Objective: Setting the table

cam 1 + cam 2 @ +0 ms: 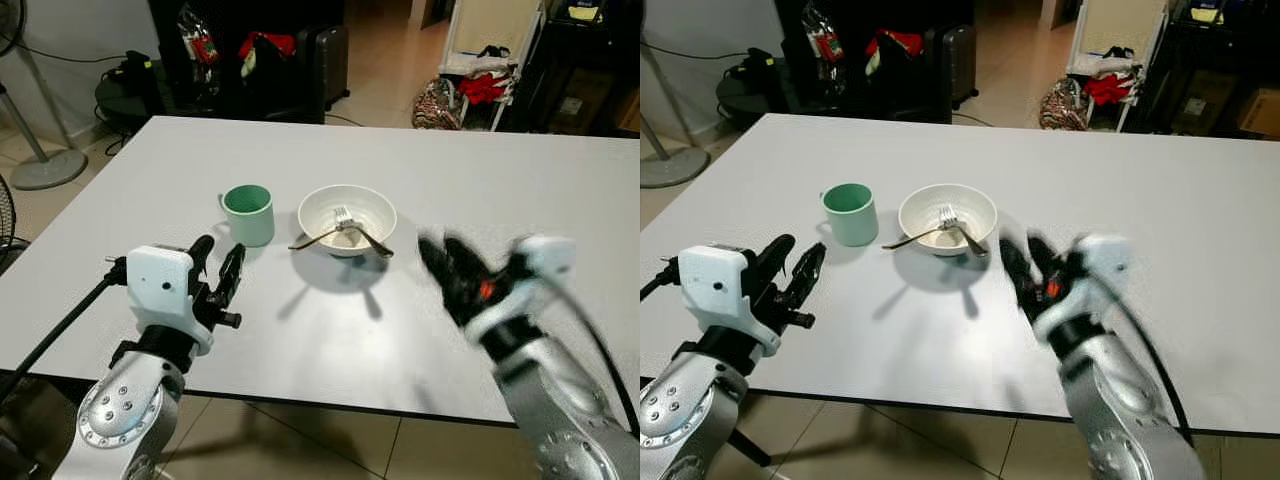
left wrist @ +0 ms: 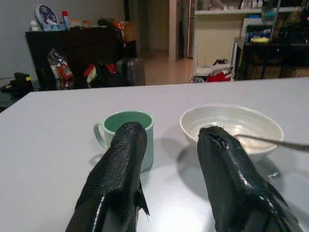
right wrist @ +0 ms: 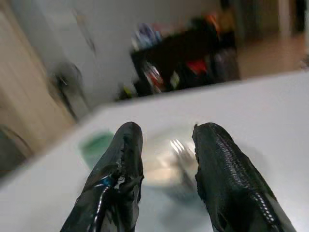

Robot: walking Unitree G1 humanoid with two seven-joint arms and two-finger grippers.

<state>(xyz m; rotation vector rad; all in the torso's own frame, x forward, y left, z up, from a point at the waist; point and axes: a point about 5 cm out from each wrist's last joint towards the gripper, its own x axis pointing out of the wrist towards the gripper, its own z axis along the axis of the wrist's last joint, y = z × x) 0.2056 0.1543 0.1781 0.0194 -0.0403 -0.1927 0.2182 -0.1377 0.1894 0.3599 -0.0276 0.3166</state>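
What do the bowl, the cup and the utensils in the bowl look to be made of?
Bowl: likely glazed ceramic, white with a soft sheen and a thick rim. Cup: green, matte-looking with a handle, ceramic or plastic, hard to tell. Fork and the other utensil in the bowl: metal, thin and silvery.

A white table (image 1: 480, 180) carries a green mug (image 1: 248, 214) beside a white bowl (image 1: 347, 219).

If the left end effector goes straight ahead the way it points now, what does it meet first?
Probably the green mug. The left end effector is open, and its line runs between mug and white bowl; the mug looks nearer, though depth is unclear.
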